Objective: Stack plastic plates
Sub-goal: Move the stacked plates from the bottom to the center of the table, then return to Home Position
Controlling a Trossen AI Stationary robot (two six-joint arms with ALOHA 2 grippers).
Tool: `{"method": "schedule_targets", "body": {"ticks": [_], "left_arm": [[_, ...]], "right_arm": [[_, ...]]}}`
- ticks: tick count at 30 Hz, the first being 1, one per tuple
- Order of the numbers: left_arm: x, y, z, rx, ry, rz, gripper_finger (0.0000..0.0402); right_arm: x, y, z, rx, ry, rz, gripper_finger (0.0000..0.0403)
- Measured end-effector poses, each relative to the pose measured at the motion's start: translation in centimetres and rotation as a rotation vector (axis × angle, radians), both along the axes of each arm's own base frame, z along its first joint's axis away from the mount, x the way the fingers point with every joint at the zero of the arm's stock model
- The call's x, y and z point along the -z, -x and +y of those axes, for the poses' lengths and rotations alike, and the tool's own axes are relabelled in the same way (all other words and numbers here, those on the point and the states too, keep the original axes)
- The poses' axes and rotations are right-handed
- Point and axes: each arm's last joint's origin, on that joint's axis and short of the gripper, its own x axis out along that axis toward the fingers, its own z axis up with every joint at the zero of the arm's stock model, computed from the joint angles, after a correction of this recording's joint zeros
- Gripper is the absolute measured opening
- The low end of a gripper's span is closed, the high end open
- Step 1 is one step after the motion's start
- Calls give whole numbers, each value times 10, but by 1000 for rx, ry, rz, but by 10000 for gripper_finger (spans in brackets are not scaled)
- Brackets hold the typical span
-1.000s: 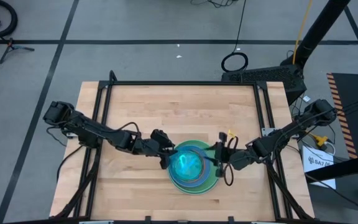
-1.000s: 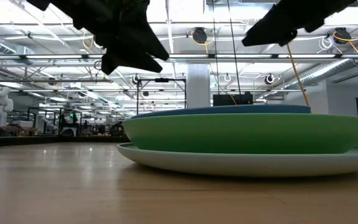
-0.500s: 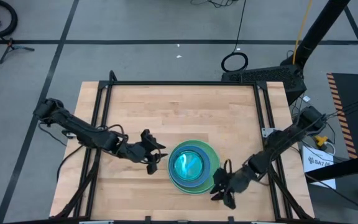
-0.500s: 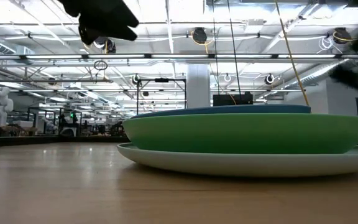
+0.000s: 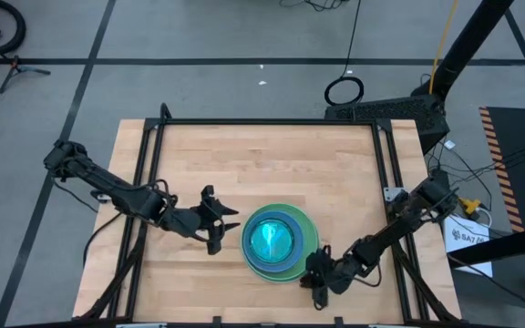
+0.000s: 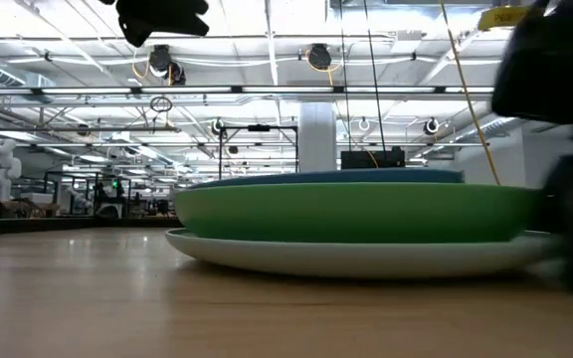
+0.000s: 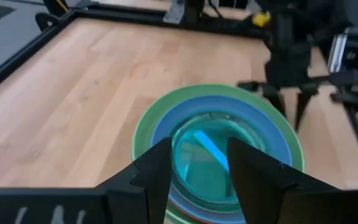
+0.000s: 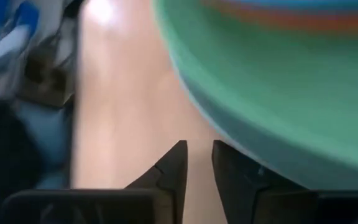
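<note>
Centrally, plates [image 5: 276,241] stacked (cyan topmost); left tool [image 5: 215,221] apart beside stack, right tool [image 5: 315,274] narrowly apart at rim.

The stack of round shiny plastic plates [image 5: 276,242] is set lower centre on the pale wooden table [image 5: 244,164], flanked left by the left gripper [image 5: 217,221] and lower right by the right gripper [image 5: 312,276].

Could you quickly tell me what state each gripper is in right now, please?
Left gripper: open, empty, beside the stack of plates.
Right gripper: fingers slightly apart, empty, low at the stack's rim.
</note>
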Motion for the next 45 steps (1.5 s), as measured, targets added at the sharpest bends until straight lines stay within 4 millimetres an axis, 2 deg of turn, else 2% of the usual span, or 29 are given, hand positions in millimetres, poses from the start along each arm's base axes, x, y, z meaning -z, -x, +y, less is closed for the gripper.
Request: {"method": "schedule_targets", "body": {"ticks": [6,11,14,17,21,26,30,33,35,39,45], "left_arm": [[-5,9,4,8,-31,16,159],[-4,16,9,-5,-71,67,159],[-4,21,12,-36,-104,96,159],[-1,24,13,-41,-135,136,159],[8,30,8,40,-240,189,159],[31,39,4,181,-343,161,159],[39,53,21,177,-348,44,159],[36,64,40,159,-310,-84,159],[40,76,54,138,-303,-101,159],[44,100,72,100,-269,-170,159],[46,129,84,88,-234,-296,159]], "right_arm": [[-1,-23,-31,195,169,-123,54],[-1,-48,-82,344,284,-106,37],[-1,-59,-114,368,371,-92,28],[-5,-64,-137,256,416,-65,21],[-13,-66,-152,67,436,-68,14],[-39,-69,-171,-205,425,-223,7],[-67,-64,-196,-289,555,-350,2],[-85,-53,-217,-307,642,-390,1],[-94,-44,-230,-307,667,-439,1],[-97,-16,-247,-291,662,-479,1],[-86,30,-247,-247,661,-496,1]]}}
